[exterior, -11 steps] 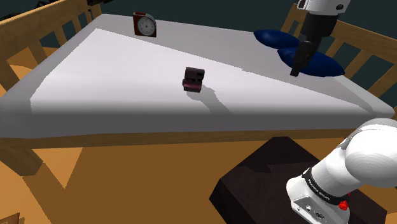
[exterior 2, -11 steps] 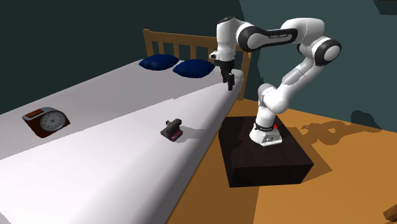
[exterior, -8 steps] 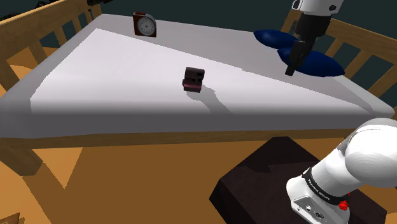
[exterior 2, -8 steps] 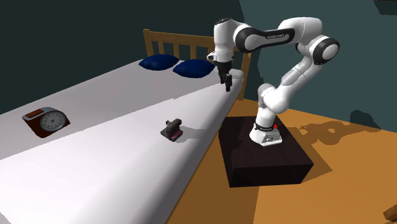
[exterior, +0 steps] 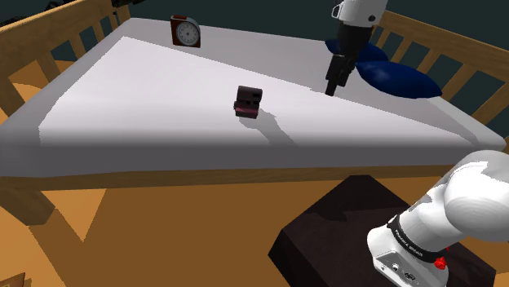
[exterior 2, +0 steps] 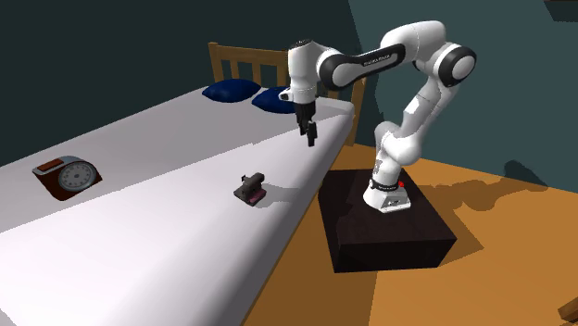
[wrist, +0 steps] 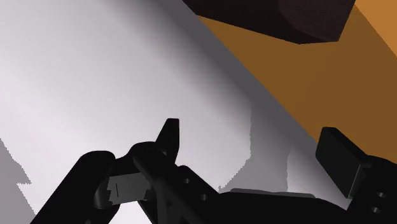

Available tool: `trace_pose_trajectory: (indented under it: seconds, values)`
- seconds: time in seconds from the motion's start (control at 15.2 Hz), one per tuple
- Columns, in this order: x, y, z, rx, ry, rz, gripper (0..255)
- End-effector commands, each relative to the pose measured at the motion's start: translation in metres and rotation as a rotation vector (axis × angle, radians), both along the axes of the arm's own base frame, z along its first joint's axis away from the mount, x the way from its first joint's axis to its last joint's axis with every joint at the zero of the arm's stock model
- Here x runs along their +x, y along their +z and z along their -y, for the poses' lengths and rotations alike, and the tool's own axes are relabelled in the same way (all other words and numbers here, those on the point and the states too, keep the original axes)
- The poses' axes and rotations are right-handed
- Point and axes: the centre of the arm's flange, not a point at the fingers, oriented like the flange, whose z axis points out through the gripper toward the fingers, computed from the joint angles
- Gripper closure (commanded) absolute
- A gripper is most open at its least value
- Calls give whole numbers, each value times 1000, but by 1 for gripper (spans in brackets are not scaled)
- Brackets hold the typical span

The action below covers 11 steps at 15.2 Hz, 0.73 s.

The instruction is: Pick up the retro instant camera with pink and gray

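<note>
The small dark instant camera (exterior: 248, 101) with a pink front stands upright near the middle of the white bed (exterior: 147, 90); the second exterior view has it (exterior 2: 251, 188) close to the bed's near edge. My gripper (exterior: 332, 86) hangs above the bed, pointing down, to the right of the camera in the shoulder view and well apart from it. From the second exterior view the gripper (exterior 2: 311, 139) is above and behind the camera. In the wrist view the gripper (wrist: 254, 149) is open, its fingers (wrist: 168, 137) wide apart over bare white bedding, with nothing between them.
A red-cased alarm clock (exterior: 186, 32) stands at the bed's far end (exterior 2: 67, 176). Two blue pillows (exterior: 400, 77) lie by the wooden headboard (exterior 2: 243, 63). Wooden rails (exterior: 49, 41) run along the bed. The dark stand (exterior 2: 384, 227) sits on the orange floor beside the bed.
The arm has swung the gripper away from the blue pillows, leftward in the shoulder view, closer to the camera. The camera has not moved.
</note>
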Motion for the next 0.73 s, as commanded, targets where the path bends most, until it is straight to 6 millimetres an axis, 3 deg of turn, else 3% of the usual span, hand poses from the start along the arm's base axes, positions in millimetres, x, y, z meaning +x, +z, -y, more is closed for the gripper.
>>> trace_pose_trajectory:
  seconds: [0.0, 0.66]
  values:
    - [24, -5, -12, 13, 22, 10, 0]
    - [128, -35, -70, 73, 129, 52, 0]
